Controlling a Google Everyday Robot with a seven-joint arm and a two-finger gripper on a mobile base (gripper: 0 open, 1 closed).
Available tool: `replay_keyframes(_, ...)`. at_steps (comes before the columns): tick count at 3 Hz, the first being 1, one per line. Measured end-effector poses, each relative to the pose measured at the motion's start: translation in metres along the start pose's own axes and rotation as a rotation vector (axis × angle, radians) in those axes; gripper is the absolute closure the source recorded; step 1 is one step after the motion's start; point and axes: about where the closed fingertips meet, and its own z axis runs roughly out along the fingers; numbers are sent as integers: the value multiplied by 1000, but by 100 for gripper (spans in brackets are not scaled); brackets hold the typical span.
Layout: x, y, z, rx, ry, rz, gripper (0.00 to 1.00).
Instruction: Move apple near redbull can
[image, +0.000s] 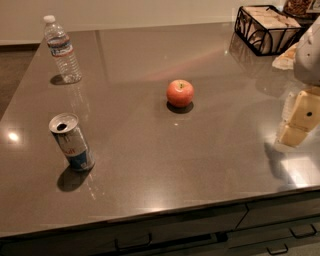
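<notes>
Grey-brown polished stone made up the countertop (150, 170) I was working over, glossy enough to throw back the room lights. My gripper (300, 120) hung above the counter's side edge with nothing of the task in it; whether it stood apart or together I could not tell.

The apple (180, 93) sat stem up near the middle of the counter, well apart from my gripper, on the side toward the can. The redbull can (71, 141) stood upright far beyond the apple from my gripper, near the front edge, its top opened. A clear water bottle (62, 49) stood past the can toward the back, and a black wire basket (265, 30) sat behind my gripper in the rear corner.

By my judgement the move had not begun, and the hazards lay ahead. The apple was round and the stone slick, so an off-centre close could squirt it away, and a release from any height could send it rolling on. The can looked slim, light and easily tipped; setting the apple too close, or sweeping in low, could knock it over or off the front edge. Stopping short near the bottle instead would put the apple beside the wrong thing.
</notes>
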Motion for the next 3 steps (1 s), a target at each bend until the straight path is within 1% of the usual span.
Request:
replay_keyframes(1,0,0,0,0,0,0,0)
replay_keyframes(2,-20,-13,10,-22,-73,29,0)
replay_keyframes(3,-55,-33,31,-24,-126,61,0)
